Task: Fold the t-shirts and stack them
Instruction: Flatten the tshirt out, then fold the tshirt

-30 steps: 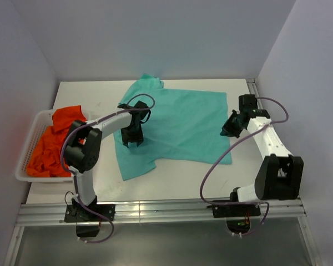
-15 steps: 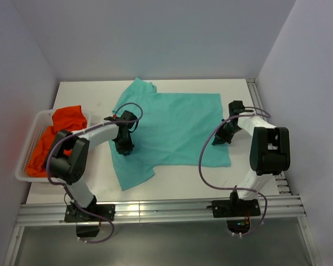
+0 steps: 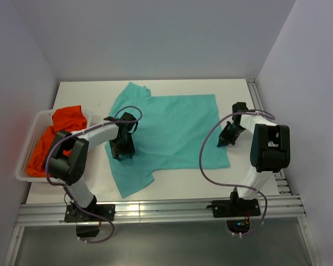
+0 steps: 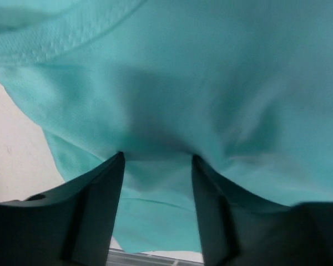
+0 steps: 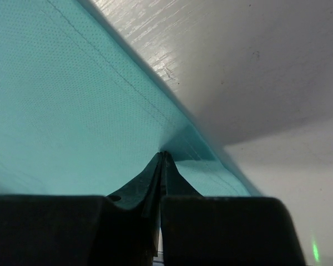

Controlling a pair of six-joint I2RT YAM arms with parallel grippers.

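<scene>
White table (image 3: 177, 185) fills most of my overhead view, and the teal t-shirt (image 3: 172, 127) lies spread across its middle. The neck end points to the left, one sleeve sticks out toward the near left, and the straight hem runs down the right side. The cloth is mostly flat, with soft ripples around the left half.

Off the table's left edge sits the white slatted basket (image 3: 23, 160). The orange-red t-shirts (image 3: 64, 119) are heaped loosely in it, and one bunches up over the far rim.

My left gripper (image 3: 122, 151) is down on the left part of the teal shirt, just inside its edge. In the left wrist view its fingers stand apart (image 4: 155, 158). The teal cloth (image 4: 211, 83) sits at and between the tips, with nothing pinched that I can see. A stitched band of the shirt crosses the top left of that view.

My right gripper (image 3: 225, 138) is at the shirt's right edge, toward the near corner. The right wrist camera shows its fingers pressed together (image 5: 164, 155) on the edge of the teal fabric (image 5: 72, 100), which puckers up to the pinch. Bare tabletop lies beyond it.
</scene>
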